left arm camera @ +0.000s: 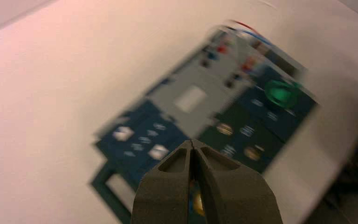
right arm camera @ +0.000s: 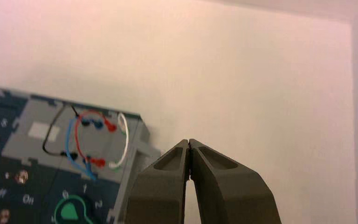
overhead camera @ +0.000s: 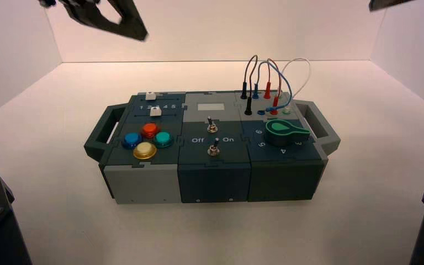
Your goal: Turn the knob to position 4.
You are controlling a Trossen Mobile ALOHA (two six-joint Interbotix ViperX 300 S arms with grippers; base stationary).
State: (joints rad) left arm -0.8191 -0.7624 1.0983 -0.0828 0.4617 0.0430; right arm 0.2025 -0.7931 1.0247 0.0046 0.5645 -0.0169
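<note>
The green teardrop knob (overhead camera: 285,131) sits on the right-hand module of the box, and the curved numerals run round its near side. The small white 4 (overhead camera: 283,150) lies on the dark teal face just in front of the knob. My left gripper (overhead camera: 142,37) hangs high above the table at the far left, away from the box, and is shut and empty (left arm camera: 193,142). Its view shows the knob (left arm camera: 279,92) far off and blurred. My right gripper (right arm camera: 189,141) is shut and empty, high to the right of the box, and only its edge (overhead camera: 389,4) shows from above. Its view cuts off the knob (right arm camera: 71,211) at the edge.
Blue, red, teal and yellow push-buttons (overhead camera: 144,150) sit on the box's left module, with two white sliders (overhead camera: 155,111) behind them. Two metal toggle switches (overhead camera: 213,148) stand in the middle. Looped wires (overhead camera: 268,77) plug in behind the knob. Carry handles (overhead camera: 320,124) stick out at both ends.
</note>
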